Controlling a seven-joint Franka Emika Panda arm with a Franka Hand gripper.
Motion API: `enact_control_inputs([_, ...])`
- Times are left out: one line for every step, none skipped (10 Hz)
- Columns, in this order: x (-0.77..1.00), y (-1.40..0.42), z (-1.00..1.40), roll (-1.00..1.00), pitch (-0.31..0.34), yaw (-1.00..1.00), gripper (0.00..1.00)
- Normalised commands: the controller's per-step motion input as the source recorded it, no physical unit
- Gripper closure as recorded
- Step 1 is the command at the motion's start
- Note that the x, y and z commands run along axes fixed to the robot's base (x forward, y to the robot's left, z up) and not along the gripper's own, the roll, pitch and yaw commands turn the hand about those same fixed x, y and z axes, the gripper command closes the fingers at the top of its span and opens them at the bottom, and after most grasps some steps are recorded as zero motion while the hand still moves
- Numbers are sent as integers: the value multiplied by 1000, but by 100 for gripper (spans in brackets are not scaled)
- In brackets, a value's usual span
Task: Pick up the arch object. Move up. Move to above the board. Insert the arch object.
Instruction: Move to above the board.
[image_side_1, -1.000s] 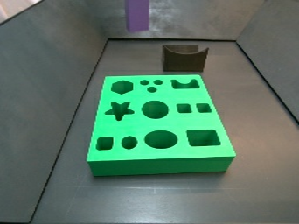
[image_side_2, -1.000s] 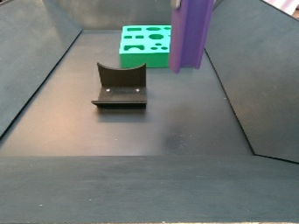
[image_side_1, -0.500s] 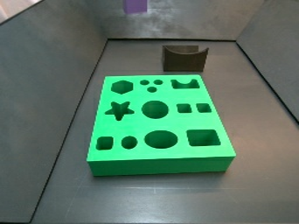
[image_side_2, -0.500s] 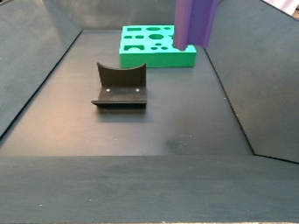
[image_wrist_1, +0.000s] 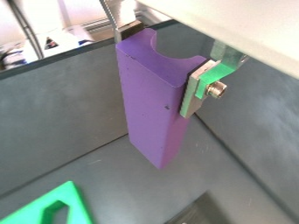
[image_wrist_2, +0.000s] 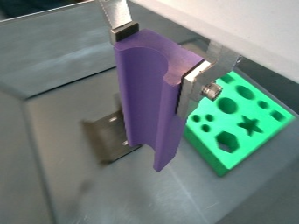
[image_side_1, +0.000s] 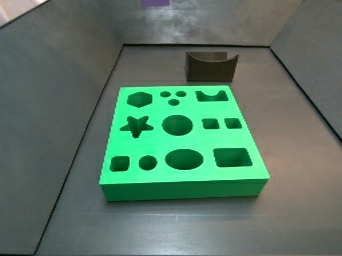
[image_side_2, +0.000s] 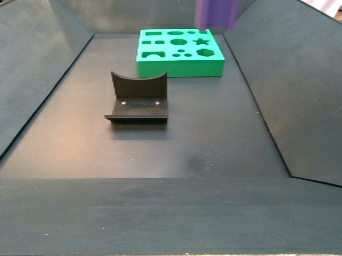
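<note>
Clearly the arch object (image_wrist_1: 152, 101) is off the floor: both wrist views show it hanging upright in the air, clamped between the gripper (image_wrist_2: 158, 66) fingers, one silver plate (image_wrist_2: 117, 19) on a far face and the other (image_wrist_2: 197, 77) with its bolt on the near face. So the gripper is clenched on the piece. In the side views only its lower tip shows at the upper frame edge (image_side_2: 218, 12) (a sliver of purple in one (image_side_1: 156, 3)), so it rides high.

Progress, as I judge it: pick-up done, lift done or nearly so. Left to do: travel to above the board (image_side_1: 181, 140), then the insertion. In a wrist view the board (image_wrist_2: 239, 122) lies off to one side and below, not under the piece.

Materials: arch object is matte purple, plain flat faces, slim, with a scooped groove down the full length of one side. Board is a thick bright green slab, foam-like look, cut with a star, hexagon, circles, squares, and an arch notch (image_side_1: 210, 96) at one far corner. Fixture (image_side_2: 136, 99) is dark, L-shaped with a scooped top edge, standing apart from the board on the dull grey floor (image_side_2: 174, 160).
</note>
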Motion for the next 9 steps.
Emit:
enact_control_inputs([159,-1000,42,51,222,-1000,100])
enact_control_inputs([163,-1000,42,38,208,-833,100])
enact_control_inputs([175,-1000,43,3,186,-469,100])
enact_control_inputs([185,-1000,47,-19,177,-286,100])
enact_control_inputs([196,-1000,49,-22,163,-149,100])
enact_control_inputs([204,-1000,51,-15,151,-71,100])
enact_control_inputs([217,-1000,58,-11,136,-33,100])
enact_control_inputs([230,-1000,60,-2,127,-12,100])
enact_control_inputs([263,-1000,70,16,132,-8,100])
